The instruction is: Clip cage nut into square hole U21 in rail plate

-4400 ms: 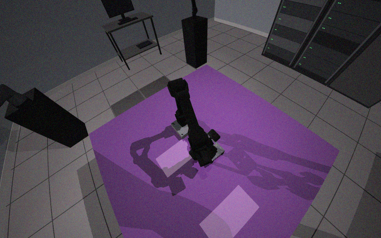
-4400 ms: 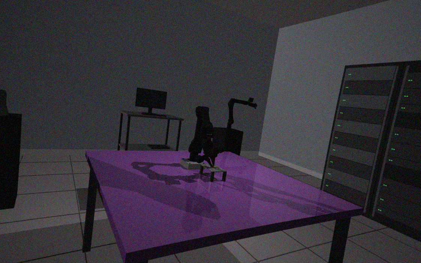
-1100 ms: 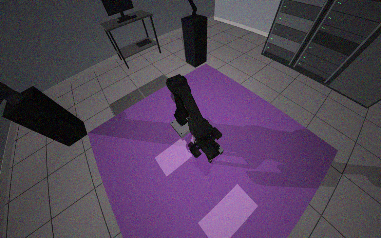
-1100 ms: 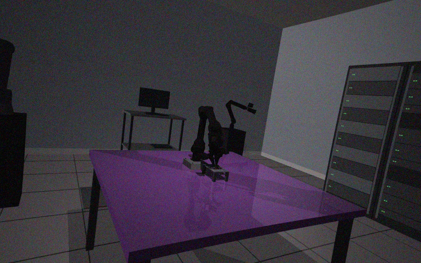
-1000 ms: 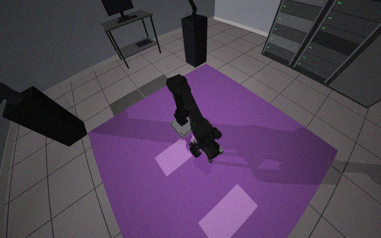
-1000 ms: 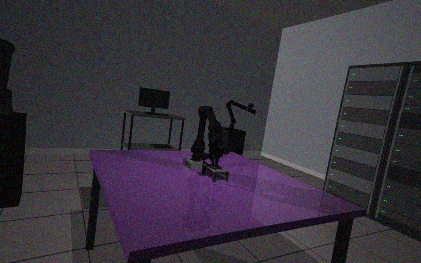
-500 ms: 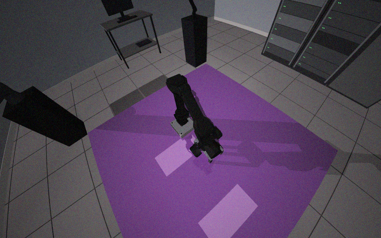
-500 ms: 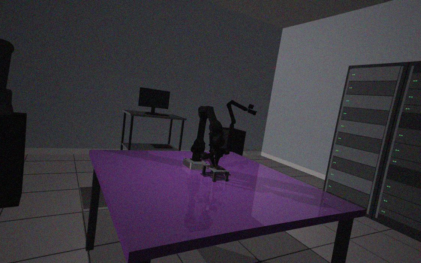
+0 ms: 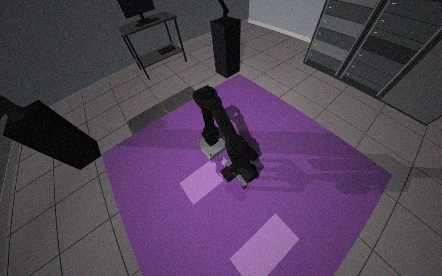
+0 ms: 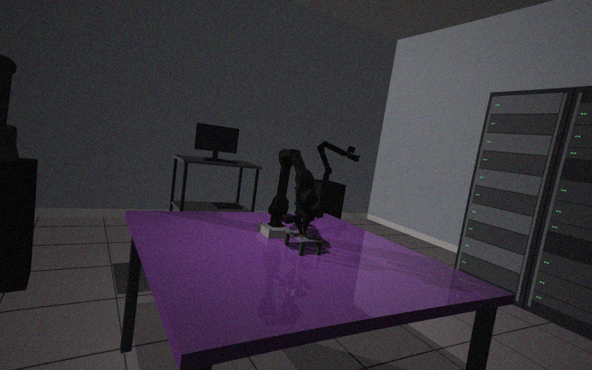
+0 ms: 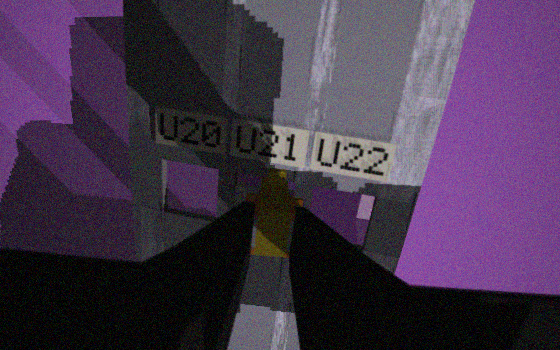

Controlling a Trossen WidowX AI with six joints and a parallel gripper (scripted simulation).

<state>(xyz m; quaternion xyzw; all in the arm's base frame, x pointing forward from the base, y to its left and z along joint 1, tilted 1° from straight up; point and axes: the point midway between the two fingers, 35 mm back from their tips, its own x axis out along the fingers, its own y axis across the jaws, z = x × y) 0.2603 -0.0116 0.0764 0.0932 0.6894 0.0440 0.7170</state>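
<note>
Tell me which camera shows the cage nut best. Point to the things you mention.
The wrist view: the yellow cage nut (image 11: 273, 215) shows between the gripper's (image 11: 274, 207) fingers, just below the U21 label (image 11: 287, 147). In the top view the arm hides it; in the exterior view it is too small and dark to judge.

The robot's arm (image 9: 224, 123) (image 10: 292, 161) was black and bent over like an upside-down V. Its elbow (image 9: 206, 95) (image 10: 289, 155) was high above the claw (image 9: 241, 178) (image 10: 303, 235) (image 11: 275, 205). One long part went up from the shoulder (image 9: 210, 135) (image 10: 278, 206), which was off to one side of the claw. The other long part came down to the wrist (image 9: 245, 168) (image 10: 306, 209), just above the claw. The claw pointed down, and its two dark fingers were squeezed on something, with a small gap between them.
</note>
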